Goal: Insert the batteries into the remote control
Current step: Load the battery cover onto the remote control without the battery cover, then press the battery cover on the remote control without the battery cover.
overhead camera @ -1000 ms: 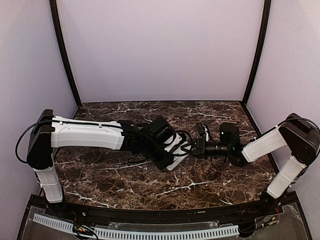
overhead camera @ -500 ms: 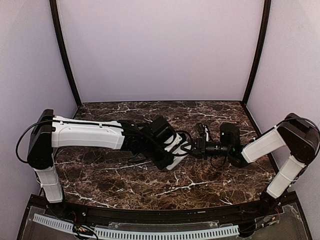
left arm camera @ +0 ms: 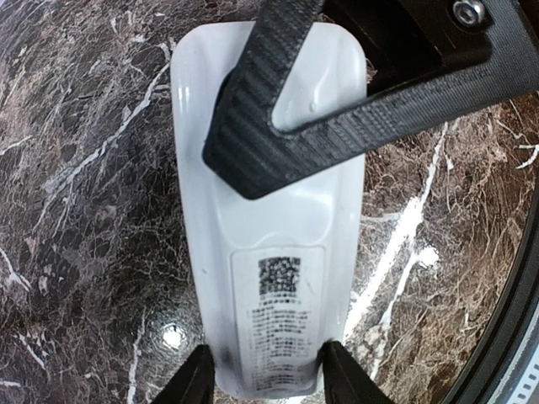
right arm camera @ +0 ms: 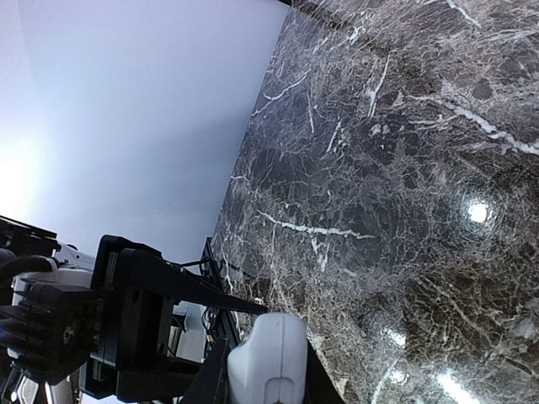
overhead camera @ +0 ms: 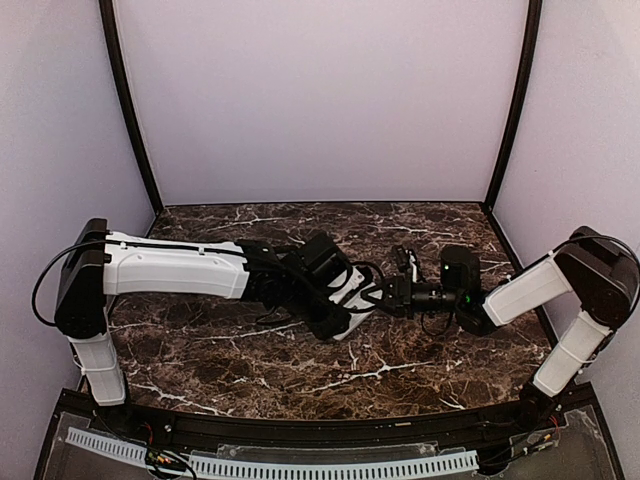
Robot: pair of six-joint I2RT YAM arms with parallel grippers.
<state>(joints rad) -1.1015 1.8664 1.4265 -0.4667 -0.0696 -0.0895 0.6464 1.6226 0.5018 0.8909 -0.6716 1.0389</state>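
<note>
The white remote control (left arm camera: 278,252) hangs above the marble table (overhead camera: 250,370), back side up, with a printed label and code near its lower end. My left gripper (left arm camera: 268,383) has a finger against each long side of that end. My right gripper (right arm camera: 265,379) is shut on the remote control's (right arm camera: 268,358) other, rounded end; one of its black ribbed fingers (left arm camera: 278,126) lies across the white back. From above, the left gripper (overhead camera: 362,298) and right gripper (overhead camera: 386,295) meet tip to tip at mid-table over the remote control (overhead camera: 350,303). No batteries are in view.
Pale walls close the table on three sides, with black posts (overhead camera: 130,110) at the back corners. Cables loop beside the right wrist (overhead camera: 430,320). A black rail with a white toothed strip (overhead camera: 300,465) runs along the near edge.
</note>
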